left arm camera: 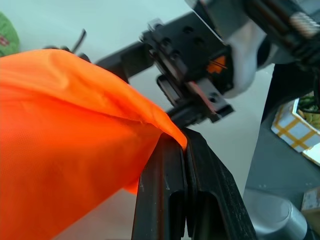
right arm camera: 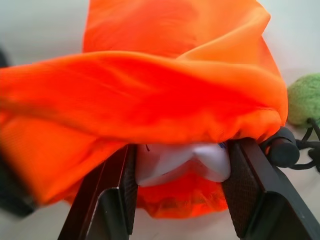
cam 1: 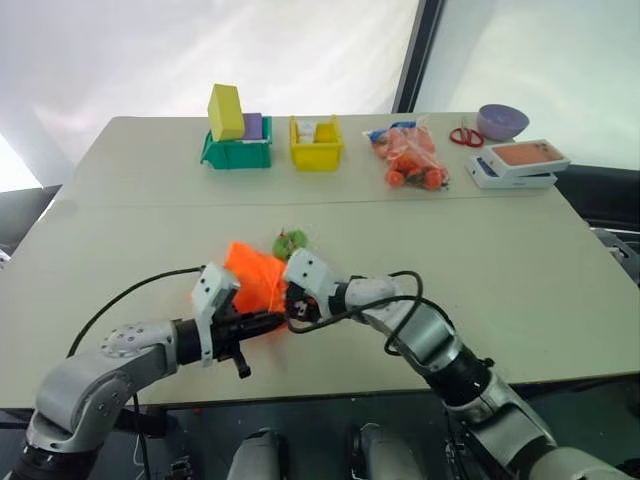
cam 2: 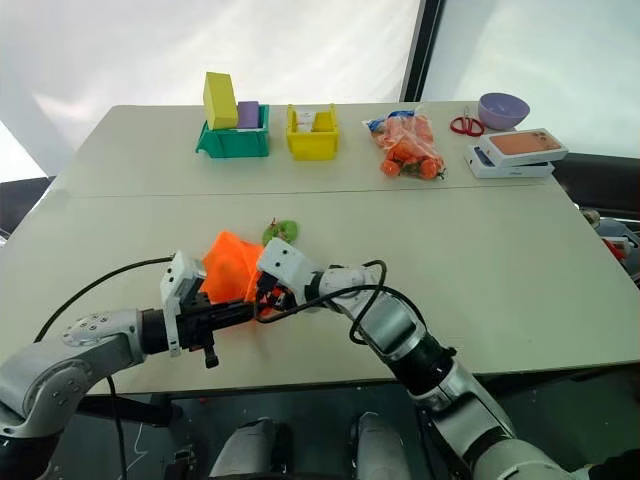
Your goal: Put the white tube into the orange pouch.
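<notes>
Apparently unreadable, white tube (right arm camera: 182, 162) label, hidden by orange pouch (right arm camera: 150, 100)

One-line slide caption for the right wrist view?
Right pincer holds the white tube at the orange pouch mouth.

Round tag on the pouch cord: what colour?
Green; the round tag shows best in the right wrist view, beside the orange pouch.

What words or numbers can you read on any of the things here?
None can be read.
The white tube: its print is hidden by the orange pouch.
The round green tag: a small red mark, too blurred to read.
The flat boxes and the clear bag of orange items at the far side of the table: too small to tell.
</notes>
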